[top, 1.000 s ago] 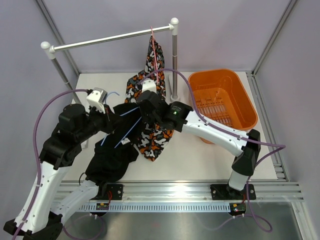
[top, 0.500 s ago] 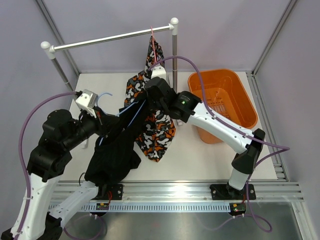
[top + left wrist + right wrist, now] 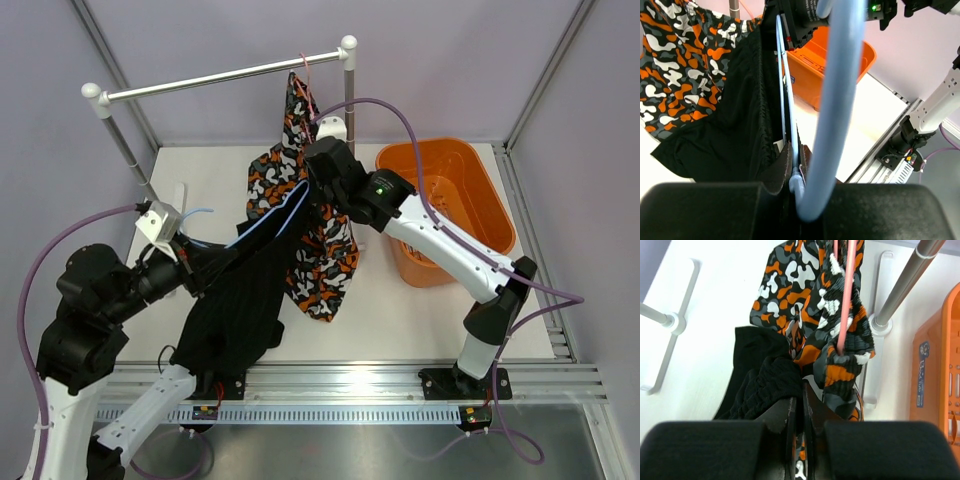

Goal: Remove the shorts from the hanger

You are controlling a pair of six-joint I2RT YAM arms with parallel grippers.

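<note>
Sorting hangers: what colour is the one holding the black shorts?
Light blue hanger, clearest in left wrist view.

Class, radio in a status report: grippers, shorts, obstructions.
Left gripper shut on blue hanger. Right gripper shut on black shorts, not yet off hanger. Camouflage shorts on pink hanger hang close alongside.

White counter point(image 3: 420, 320), viewed from above. An orange basket point(image 3: 425, 146) stands on its right side towards the back. A clothes rack point(image 3: 220, 75) rests on flat white feet, one foot point(image 3: 180, 192) at the left and the other foot point(image 3: 884, 275) just beside the basket. A metal rail point(image 3: 400, 380) borders the near edge.
</note>
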